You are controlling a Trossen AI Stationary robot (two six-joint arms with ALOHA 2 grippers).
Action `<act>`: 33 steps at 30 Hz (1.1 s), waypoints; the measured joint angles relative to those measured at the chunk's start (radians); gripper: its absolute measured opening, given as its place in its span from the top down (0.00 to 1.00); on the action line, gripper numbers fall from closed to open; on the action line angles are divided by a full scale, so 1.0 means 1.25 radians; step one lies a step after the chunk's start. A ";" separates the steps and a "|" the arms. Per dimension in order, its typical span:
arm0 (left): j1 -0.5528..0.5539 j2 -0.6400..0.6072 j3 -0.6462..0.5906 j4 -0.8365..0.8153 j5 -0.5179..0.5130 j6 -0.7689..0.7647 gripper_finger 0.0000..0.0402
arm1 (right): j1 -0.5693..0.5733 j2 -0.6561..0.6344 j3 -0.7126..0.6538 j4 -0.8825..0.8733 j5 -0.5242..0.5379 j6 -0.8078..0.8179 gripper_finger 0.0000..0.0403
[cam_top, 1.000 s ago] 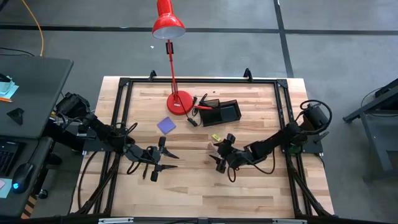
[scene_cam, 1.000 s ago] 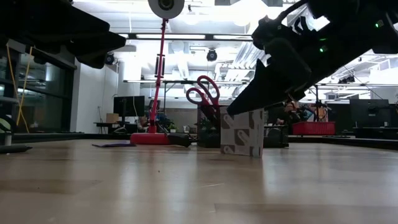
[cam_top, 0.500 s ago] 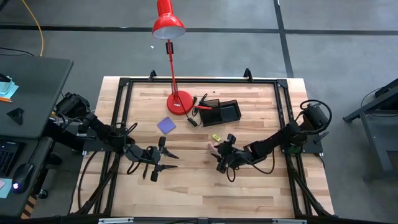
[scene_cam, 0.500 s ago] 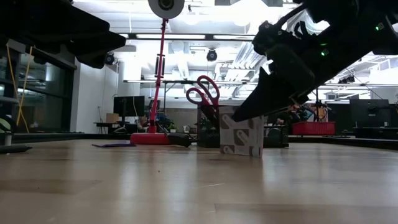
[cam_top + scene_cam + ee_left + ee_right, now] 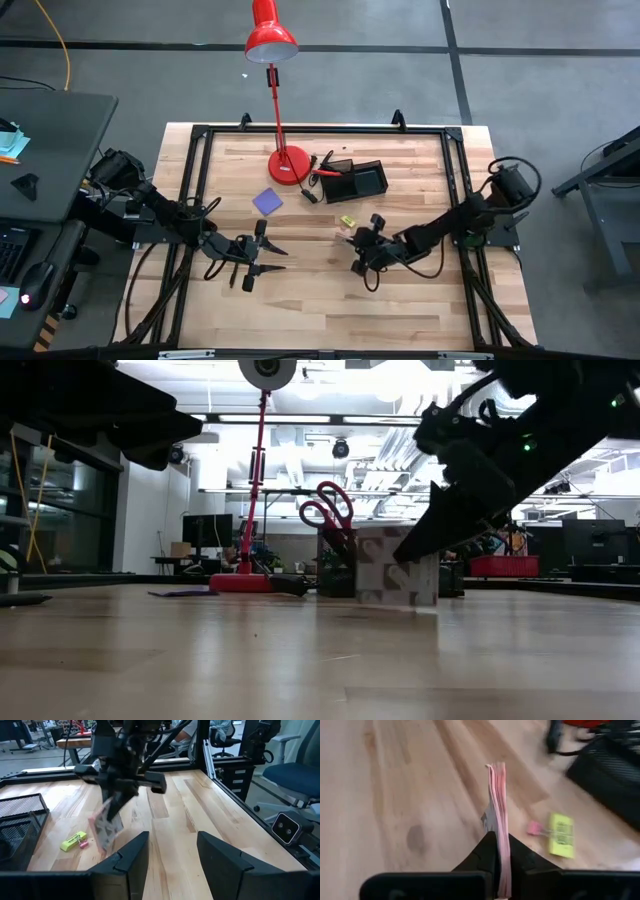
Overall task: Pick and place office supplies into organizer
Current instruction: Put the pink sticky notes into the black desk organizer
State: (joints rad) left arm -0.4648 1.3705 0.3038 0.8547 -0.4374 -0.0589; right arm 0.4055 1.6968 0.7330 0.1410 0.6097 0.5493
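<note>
Pinching pink note pad (image 5: 499, 827) edge-on — right end effector (image 5: 498, 851) clamped, pad upright, near yellow piece (image 5: 562, 834).

One camera looks straight down on the table (image 5: 300, 300); another sits level at its surface; wrist cameras ride close behind each tool.

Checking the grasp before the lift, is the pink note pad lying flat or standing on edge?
On edge. The thin pink paper note pad stands upright, pinched between the right end effector fingers above the wooden table.
</note>
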 joint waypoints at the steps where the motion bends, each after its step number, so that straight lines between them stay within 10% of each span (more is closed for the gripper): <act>1: 0.000 0.000 0.000 0.000 0.000 0.000 0.60 | 0.000 -0.012 0.000 -0.017 0.009 0.007 0.98; 12: 0.000 0.016 0.000 0.008 0.000 0.001 0.60 | -0.022 -0.180 0.025 -0.317 0.121 0.048 0.99; 23: 0.000 0.016 0.001 0.008 0.000 0.001 0.60 | -0.170 -0.135 0.247 -0.716 0.164 0.066 1.00; 33: 0.000 0.016 0.001 0.003 0.009 0.000 0.60 | -0.284 -0.085 0.266 -0.789 0.155 0.012 1.00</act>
State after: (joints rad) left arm -0.4648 1.3903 0.3054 0.8585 -0.4263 -0.0591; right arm 0.0500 1.5906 1.0649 -0.8454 0.8033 0.5649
